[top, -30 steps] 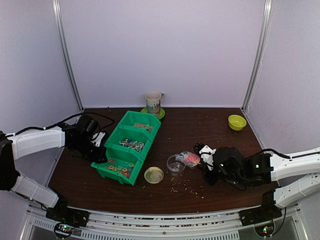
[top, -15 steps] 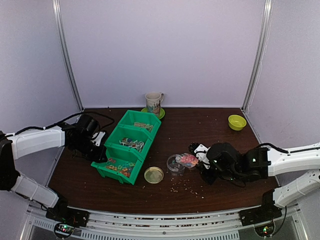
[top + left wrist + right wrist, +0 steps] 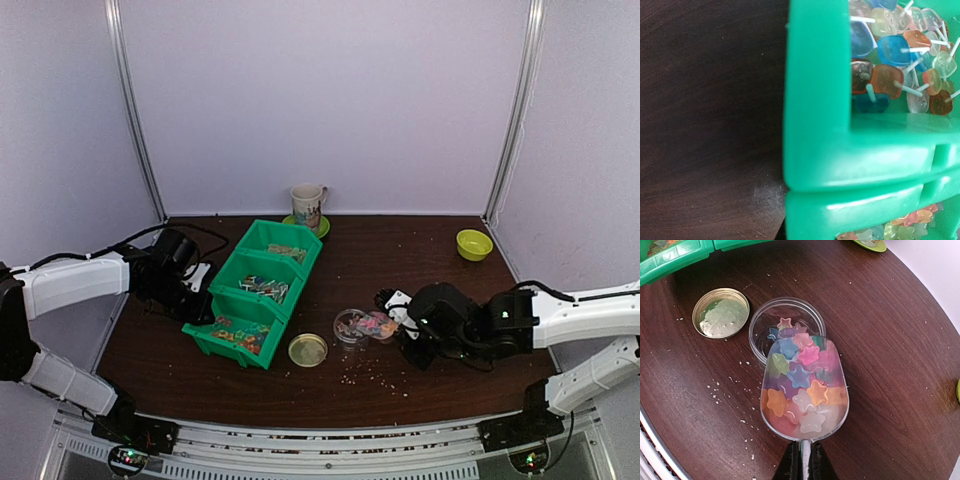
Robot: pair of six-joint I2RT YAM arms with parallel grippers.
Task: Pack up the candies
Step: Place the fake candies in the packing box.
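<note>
Multicoloured candies (image 3: 801, 377) in clear scoop (image 3: 844, 410), handle clamped by right claw (image 3: 804, 460).

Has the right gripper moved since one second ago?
Yes. The right gripper turned a little, keeping its scoop at the clear jar.

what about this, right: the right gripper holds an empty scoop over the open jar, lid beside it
No: the right wrist view shows the scoop full of star-shaped candies, not empty. The right gripper does hold it over the open jar, lid beside it.
</note>
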